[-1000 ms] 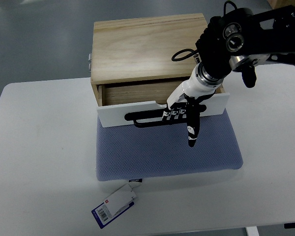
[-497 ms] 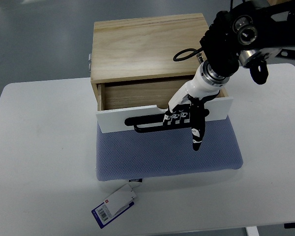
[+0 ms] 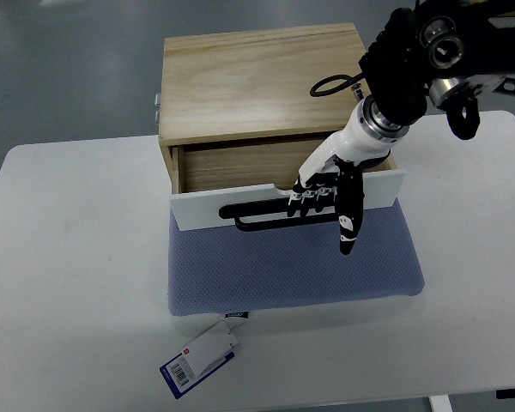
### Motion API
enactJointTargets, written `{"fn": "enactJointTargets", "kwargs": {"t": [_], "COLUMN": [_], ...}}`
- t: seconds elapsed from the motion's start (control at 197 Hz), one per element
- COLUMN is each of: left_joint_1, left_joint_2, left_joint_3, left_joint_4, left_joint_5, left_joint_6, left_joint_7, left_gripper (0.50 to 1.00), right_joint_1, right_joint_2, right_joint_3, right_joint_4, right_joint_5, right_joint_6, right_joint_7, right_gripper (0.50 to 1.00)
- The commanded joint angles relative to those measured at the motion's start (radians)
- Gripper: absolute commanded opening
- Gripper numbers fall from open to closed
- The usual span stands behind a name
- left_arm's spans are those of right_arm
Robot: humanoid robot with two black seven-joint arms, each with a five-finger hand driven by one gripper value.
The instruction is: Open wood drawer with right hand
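Starting at the left, a white table (image 3: 77, 257) carries a blue mat (image 3: 292, 270) with a barcode tag (image 3: 202, 358) lying off its near left corner. On the far edge of the mat sits the wood drawer (image 3: 240, 163) in its pale box (image 3: 257, 77), pulled partway out toward the camera; what shows of its inside is bare wood with nothing in it. Its white front panel (image 3: 197, 210) runs across the picture, tilted slightly, the right end farther away. A black handle (image 3: 257, 212) lies along that panel. The right hand (image 3: 326, 193) reaches down from the upper right, fingers (image 3: 313, 197) curled over the handle, the thumb pointing down toward the mat.
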Motion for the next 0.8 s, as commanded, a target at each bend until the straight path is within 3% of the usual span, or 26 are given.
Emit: {"fn": "enactJointTargets", "kwargs": {"t": [0.0, 0.411, 0.574, 0.66, 0.711, 0.716, 0.726, 0.797], "left_joint_1": [0.0, 0.0, 0.0, 0.0, 0.0, 0.0, 0.0, 0.0], "left_joint_2": [0.0, 0.0, 0.0, 0.0, 0.0, 0.0, 0.0, 0.0], "left_joint_3": [0.0, 0.001, 0.001, 0.001, 0.001, 0.001, 0.001, 0.001], "left_joint_4": [0.0, 0.0, -0.001, -0.003, -0.003, -0.003, -0.003, -0.003], "left_joint_5": [0.0, 0.0, 0.0, 0.0, 0.0, 0.0, 0.0, 0.0], "left_joint_6": [0.0, 0.0, 0.0, 0.0, 0.0, 0.0, 0.0, 0.0], "left_joint_7": [0.0, 0.0, 0.0, -0.001, -0.001, 0.0, 0.0, 0.0], "left_gripper": [1.0, 1.0, 1.0, 1.0, 1.0, 1.0, 1.0, 1.0], "right_joint_1": [0.015, 0.103, 0.075, -0.014, -0.014, -0.081, -0.099, -0.15], "right_joint_2": [-0.006, -0.095, -0.133, -0.139, -0.139, -0.136, -0.135, -0.13], "right_joint_3": [0.0, 0.173, 0.285, 0.399, 0.399, 0.496, 0.52, 0.583], "right_joint_4": [0.003, -0.013, -0.131, -0.259, -0.26, -0.336, -0.353, -0.399], "right_joint_5": [0.002, 0.009, 0.012, 0.012, 0.012, 0.012, 0.011, 0.011], "right_joint_6": [0.001, 0.001, -0.001, -0.036, -0.036, -0.077, -0.087, -0.119], "right_joint_7": [0.005, 0.005, 0.008, 0.049, 0.049, 0.076, 0.084, 0.1], "right_gripper": [0.944, 0.946, 0.944, 0.944, 0.944, 0.944, 0.944, 0.944]}}
